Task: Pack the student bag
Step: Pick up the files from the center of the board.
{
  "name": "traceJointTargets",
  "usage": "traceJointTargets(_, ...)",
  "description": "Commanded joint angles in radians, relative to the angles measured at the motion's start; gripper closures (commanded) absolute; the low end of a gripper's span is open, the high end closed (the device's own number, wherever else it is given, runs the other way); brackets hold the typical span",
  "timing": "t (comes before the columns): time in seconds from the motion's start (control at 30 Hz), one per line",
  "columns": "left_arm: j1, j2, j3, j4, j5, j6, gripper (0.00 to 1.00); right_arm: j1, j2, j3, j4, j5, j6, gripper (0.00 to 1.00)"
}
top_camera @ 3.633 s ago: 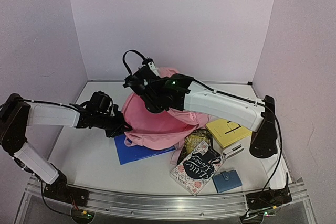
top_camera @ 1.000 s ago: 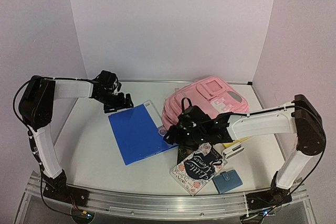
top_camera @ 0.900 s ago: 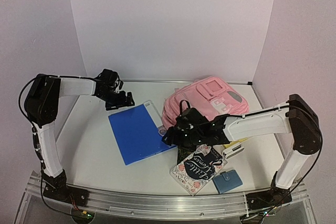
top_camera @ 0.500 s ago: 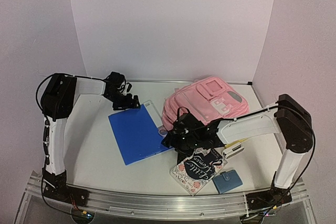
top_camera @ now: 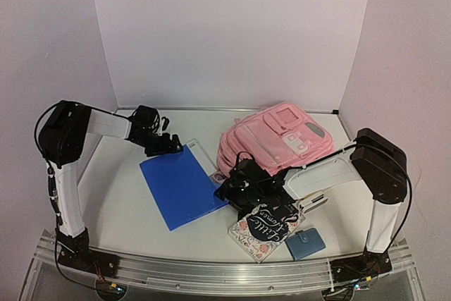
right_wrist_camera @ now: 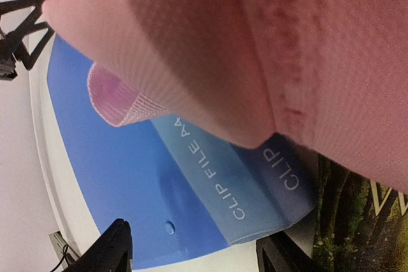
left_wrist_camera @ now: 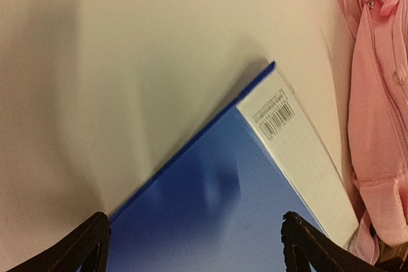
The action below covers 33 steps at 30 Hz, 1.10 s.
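Clearly the student bag is soft stuff. It lies flat on the tabletop, right of centre toward the back, and its near-left edge droops over the right side of the blue clip file. I judge the pink fabric light and floppy, so it will sag and fold wherever it is lifted. A thick seam, the rim of the opening or the webbing tab should give a firmer hold than a loose panel.

The right tool sits at that overlapping edge. Its jaws are partly apart and clamp nothing, with the file's label strip showing between them. The left tool hovers over the file's far corner, spread wide and empty.
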Motion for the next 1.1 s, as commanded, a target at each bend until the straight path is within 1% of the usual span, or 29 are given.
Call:
traceJointTargets(0.0, -0.006, -0.136, -0.203, -0.028, 0.042, -0.126, 0.07, -0.005, 0.032, -0.019, 0.075, 0.036, 0.022, 0.40)
traceJointTargets(0.1, -0.006, -0.215, -0.322, -0.005, 0.075, -0.194, 0.07, -0.011, 0.022, -0.053, 0.135, 0.041, 0.027, 0.42)
traceJointTargets(0.23, -0.006, -0.285, -0.443, 0.020, 0.110, -0.262, 0.07, -0.017, 0.012, -0.114, 0.307, 0.002, 0.019, 0.44)
traceJointTargets(0.37, -0.007, -0.303, -0.494, 0.014, 0.097, -0.282, 0.07, -0.019, 0.013, -0.181, 0.492, -0.044, 0.033, 0.48)
traceJointTargets(0.53, -0.006, -0.319, -0.521, 0.015, 0.088, -0.298, 0.07, -0.019, 0.018, -0.241, 0.682, -0.049, 0.039, 0.54)
traceJointTargets(0.63, -0.006, -0.327, -0.524, 0.015, 0.087, -0.306, 0.07, -0.018, 0.041, -0.249, 0.756, -0.048, 0.033, 0.57)
traceJointTargets(0.7, -0.006, -0.337, -0.525, 0.014, 0.089, -0.312, 0.07, -0.019, 0.059, -0.246, 0.793, -0.049, 0.028, 0.62)
traceJointTargets(0.8, -0.006, -0.359, -0.531, 0.010, 0.090, -0.324, 0.07, -0.019, 0.074, -0.243, 0.845, -0.050, 0.011, 0.73)
traceJointTargets(0.97, -0.006, -0.459, -0.558, 0.005, 0.084, -0.338, 0.06, -0.019, 0.053, -0.233, 0.861, -0.043, -0.050, 0.96)
traceJointTargets(1.0, -0.006, -0.488, -0.557, -0.004, 0.083, -0.337, 0.06, -0.018, 0.044, -0.231, 0.862, -0.045, -0.067, 0.99)
traceJointTargets(1.07, -0.006, -0.544, -0.545, -0.036, 0.072, -0.326, 0.06, -0.015, 0.015, -0.225, 0.849, -0.048, -0.105, 1.00)
